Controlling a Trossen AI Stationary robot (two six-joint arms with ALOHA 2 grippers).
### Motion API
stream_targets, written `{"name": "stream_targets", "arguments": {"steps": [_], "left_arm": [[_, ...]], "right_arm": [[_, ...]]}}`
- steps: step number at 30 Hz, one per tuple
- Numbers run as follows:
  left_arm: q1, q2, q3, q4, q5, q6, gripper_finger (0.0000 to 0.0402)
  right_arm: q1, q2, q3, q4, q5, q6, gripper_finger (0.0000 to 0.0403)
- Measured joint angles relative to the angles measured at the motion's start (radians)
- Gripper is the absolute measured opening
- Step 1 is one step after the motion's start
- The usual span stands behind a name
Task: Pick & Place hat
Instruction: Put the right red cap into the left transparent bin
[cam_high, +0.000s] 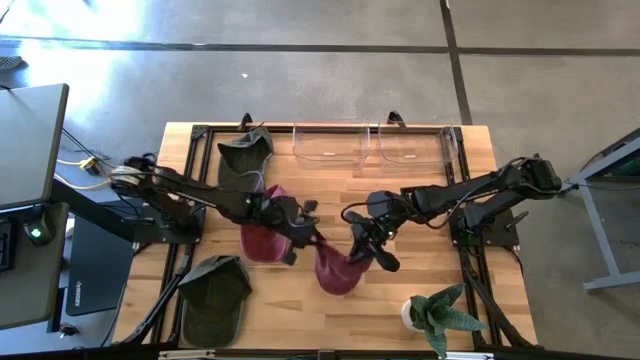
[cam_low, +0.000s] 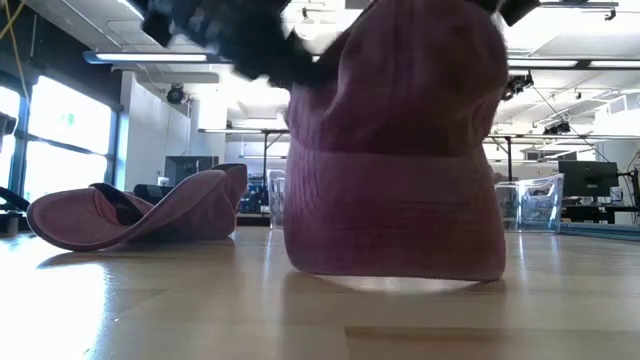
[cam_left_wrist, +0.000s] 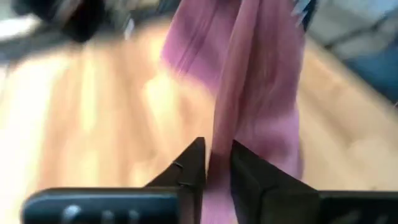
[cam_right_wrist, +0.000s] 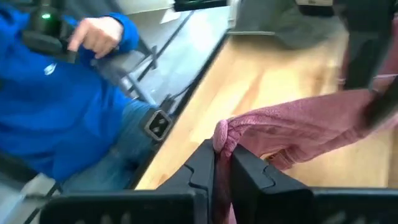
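Note:
A maroon hat (cam_high: 336, 272) sits between my two grippers near the table's middle; in the low view this maroon hat (cam_low: 395, 170) stands tall and fills the centre. My left gripper (cam_high: 306, 236) is shut on its left side and my right gripper (cam_high: 364, 248) is shut on its right side. A second maroon hat (cam_high: 262, 238) lies on the table under the left arm, brim down, and the low view shows this second hat (cam_low: 140, 212) to the left. My left gripper (cam_left_wrist: 217, 163) pinches a fold of the maroon cloth (cam_left_wrist: 225, 134) between its two fingers, coming from the table's left. The cloth runs away from the fingers in long drawn pleats. My right gripper (cam_right_wrist: 222, 163) pinches a bunched edge of the hat (cam_right_wrist: 222, 135) between its two fingers, coming from the table's right. The cloth stretches away from it toward the other arm. The hat's lower rim (cam_low: 395, 278) is at the table top; I cannot tell whether it touches.
A dark green hat (cam_high: 246, 150) lies at the far left, and another green hat (cam_high: 214, 290) at the near left. Two clear bins (cam_high: 330, 145) (cam_high: 415, 146) stand along the far edge. A potted plant (cam_high: 440, 315) is at the near right. A person in blue (cam_right_wrist: 56, 106) is beside the table.

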Motion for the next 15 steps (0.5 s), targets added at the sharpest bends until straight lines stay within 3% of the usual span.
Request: {"name": "stream_targets", "arguments": {"steps": [5, 11, 15], "left_arm": [[0.010, -0.083, 0.056, -0.368, -0.221, -0.067, 0.0099], [-0.068, -0.159, 0.064, -0.494, -0.583, -0.232, 0.0103], [-0.153, -0.159, 0.062, -0.474, -0.724, -0.302, 0.0103]], "right_arm": [[-0.075, -0.054, 0.010, -0.012, 0.137, 0.033, 0.0011], [-0.243, -0.140, 0.075, -0.042, 0.347, 0.034, 0.0017], [-0.392, -0.148, 0.139, -0.060, 0.412, 0.006, 0.0008]]}}
